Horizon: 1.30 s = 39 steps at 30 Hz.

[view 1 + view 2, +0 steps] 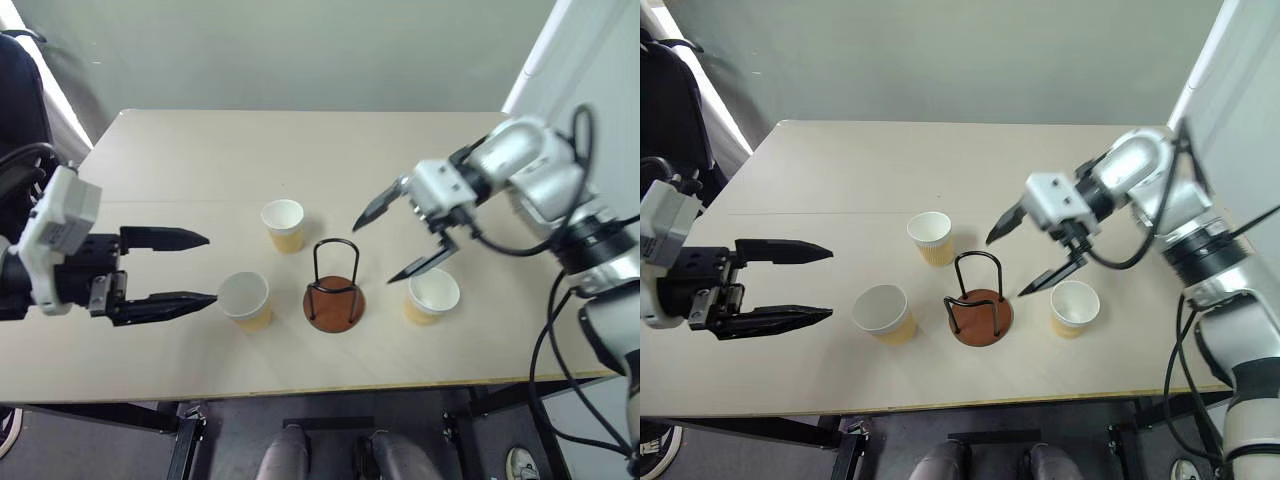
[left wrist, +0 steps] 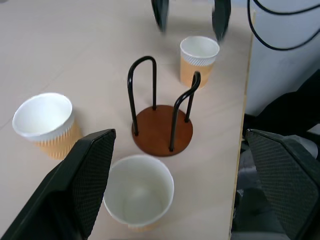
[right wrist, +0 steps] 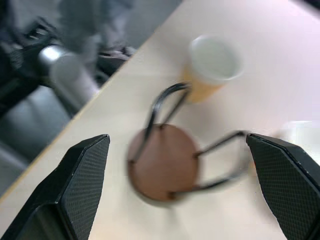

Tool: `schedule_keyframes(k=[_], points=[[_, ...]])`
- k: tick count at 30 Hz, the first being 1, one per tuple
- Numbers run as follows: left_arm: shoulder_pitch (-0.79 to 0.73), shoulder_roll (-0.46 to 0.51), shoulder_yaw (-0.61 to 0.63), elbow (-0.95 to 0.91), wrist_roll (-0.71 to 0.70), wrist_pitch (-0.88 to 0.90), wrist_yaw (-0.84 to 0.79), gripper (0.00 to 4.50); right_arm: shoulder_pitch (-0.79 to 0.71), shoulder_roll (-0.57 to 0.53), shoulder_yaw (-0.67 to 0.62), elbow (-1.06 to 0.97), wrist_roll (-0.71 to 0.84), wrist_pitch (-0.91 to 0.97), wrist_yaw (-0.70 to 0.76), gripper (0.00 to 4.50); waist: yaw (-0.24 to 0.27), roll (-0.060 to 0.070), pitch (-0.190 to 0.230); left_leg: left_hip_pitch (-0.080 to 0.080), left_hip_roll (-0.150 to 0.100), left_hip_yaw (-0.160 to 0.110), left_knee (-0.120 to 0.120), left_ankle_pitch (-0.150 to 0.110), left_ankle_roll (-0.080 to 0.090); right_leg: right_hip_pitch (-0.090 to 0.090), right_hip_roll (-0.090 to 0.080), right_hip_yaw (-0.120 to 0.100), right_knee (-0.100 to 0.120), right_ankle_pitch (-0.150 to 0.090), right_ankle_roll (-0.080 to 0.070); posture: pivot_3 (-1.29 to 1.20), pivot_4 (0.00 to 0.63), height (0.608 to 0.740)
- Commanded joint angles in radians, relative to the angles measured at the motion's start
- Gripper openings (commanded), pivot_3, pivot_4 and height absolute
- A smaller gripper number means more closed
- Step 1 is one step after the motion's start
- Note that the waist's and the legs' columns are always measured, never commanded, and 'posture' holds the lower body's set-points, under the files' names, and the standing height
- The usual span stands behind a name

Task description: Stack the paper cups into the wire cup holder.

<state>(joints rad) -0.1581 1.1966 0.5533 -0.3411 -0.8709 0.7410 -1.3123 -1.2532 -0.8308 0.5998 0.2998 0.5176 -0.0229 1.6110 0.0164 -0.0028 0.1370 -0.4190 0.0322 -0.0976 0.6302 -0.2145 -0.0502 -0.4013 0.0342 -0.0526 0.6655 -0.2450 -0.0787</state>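
oddly blurred wire cup holder (image 3: 170, 160)

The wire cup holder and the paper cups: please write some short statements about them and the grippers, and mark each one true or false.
1. The wire cup holder is empty. True.
2. Three paper cups stand upright on the table. True: the cup on the robot's left, the far cup and the cup on the robot's right.
3. The right gripper holds a cup. False: it is open and holds nothing, above the table.
4. The left gripper is shut. False: it is open.
5. One cup lies on its side. False: all are upright.
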Motion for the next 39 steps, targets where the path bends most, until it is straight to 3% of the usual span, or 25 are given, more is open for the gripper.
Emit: schedule_keyframes(k=[1,5,9,17,25,35,39], points=[[-0.057,0.016,-0.035,-0.01,-0.01,-0.031,-0.02,4.5,0.052,-0.148,-0.079,-0.101,0.012,0.049,0.003,4.44,0.009,0.0,0.0,0.0,0.0,0.0,0.0,0.0,0.0,0.0,0.0,0.0,-0.001,0.0,0.0,0.0,0.15,0.74],[-0.131,0.013,-0.105,-0.008,-0.011,-0.045,-0.03,4.5,0.276,-0.348,-0.155,-0.318,0.027,0.159,0.002,4.44,0.019,-0.001,0.0,-0.002,0.0,0.0,0.0,-0.001,0.0,0.001,0.0,0.001,-0.003,0.0,0.001,0.0,0.15,0.74],[-0.17,0.005,-0.157,0.019,0.008,-0.057,-0.041,4.5,0.498,-0.41,-0.244,-0.495,-0.001,0.243,-0.079,4.44,0.007,0.0,0.0,0.0,0.0,0.003,-0.001,-0.003,-0.004,0.006,0.0,0.002,-0.002,-0.001,0.003,0.0,0.15,0.74],[-0.215,0.011,-0.196,0.041,0.012,-0.065,-0.055,4.5,0.569,-0.338,-0.286,-0.552,-0.118,0.308,-0.136,4.44,-0.01,0.0,0.0,0.011,0.0,0.004,-0.002,0.007,0.008,0.016,0.001,0.004,-0.001,-0.003,0.01,0.0,0.15,0.74],[-0.144,0.017,-0.134,-0.007,0.01,-0.047,-0.037,4.5,0.571,-0.274,-0.263,-0.512,-0.235,0.279,-0.115,4.44,-0.002,0.0,0.0,0.011,-0.002,0.004,0.001,0.003,0.018,0.016,0.001,0.008,-0.005,-0.005,0.017,0.0,0.15,0.74],[-0.085,0.019,-0.07,-0.034,0.002,-0.027,-0.014,4.5,0.595,-0.218,-0.226,-0.473,-0.364,0.209,-0.069,4.44,0.0,0.0,0.0,0.011,-0.002,0.005,0.001,-0.001,0.017,0.017,0.001,0.009,-0.005,-0.005,0.018,0.0,0.15,0.74],[-0.076,0.02,-0.059,-0.038,0.002,-0.023,-0.005,4.5,0.601,-0.176,-0.211,-0.444,-0.4,0.195,-0.064,3.57,0.0,0.0,0.0,0.015,-0.002,0.005,0.001,0.0,0.017,0.018,0.001,0.01,-0.004,-0.005,0.017,0.0,0.15,0.74]])
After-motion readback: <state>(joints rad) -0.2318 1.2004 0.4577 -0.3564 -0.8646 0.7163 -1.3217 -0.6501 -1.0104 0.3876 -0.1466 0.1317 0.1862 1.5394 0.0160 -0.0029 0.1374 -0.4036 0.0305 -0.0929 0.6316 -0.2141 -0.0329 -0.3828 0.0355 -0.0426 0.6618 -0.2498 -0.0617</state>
